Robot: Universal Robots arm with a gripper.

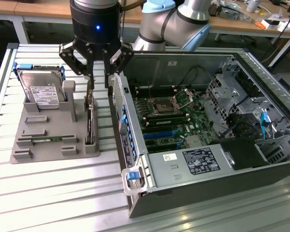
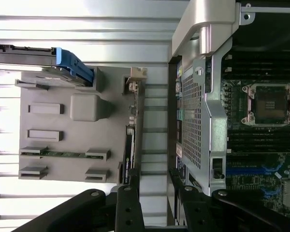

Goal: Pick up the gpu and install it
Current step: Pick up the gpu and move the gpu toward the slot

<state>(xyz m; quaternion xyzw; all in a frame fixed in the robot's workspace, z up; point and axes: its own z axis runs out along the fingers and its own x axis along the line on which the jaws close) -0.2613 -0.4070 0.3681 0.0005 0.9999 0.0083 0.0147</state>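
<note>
The gpu (image 1: 90,124) is a slim black card standing on edge in a slot of the grey holder (image 1: 48,126), its silver-beige bracket at the far end. My gripper (image 1: 99,83) hangs just above that bracket end, open, with nothing between its fingers. One finger (image 1: 91,79) is over the card and the other is nearer the computer case. In the wrist view the gpu (image 2: 129,154) appears edge-on, running along the holder (image 2: 63,130) edge. The gripper (image 2: 153,188) sits apart from it with both black fingers (image 2: 129,203) spread.
An open computer case (image 1: 135,145) lies at the exterior view's right, close beside the holder, its motherboard (image 1: 174,116) and blue slots (image 1: 159,136) exposed. A hard drive (image 1: 41,92) with blue rails and a green memory stick (image 1: 47,140) sit on the holder. All rests on a slatted aluminium table (image 1: 63,193).
</note>
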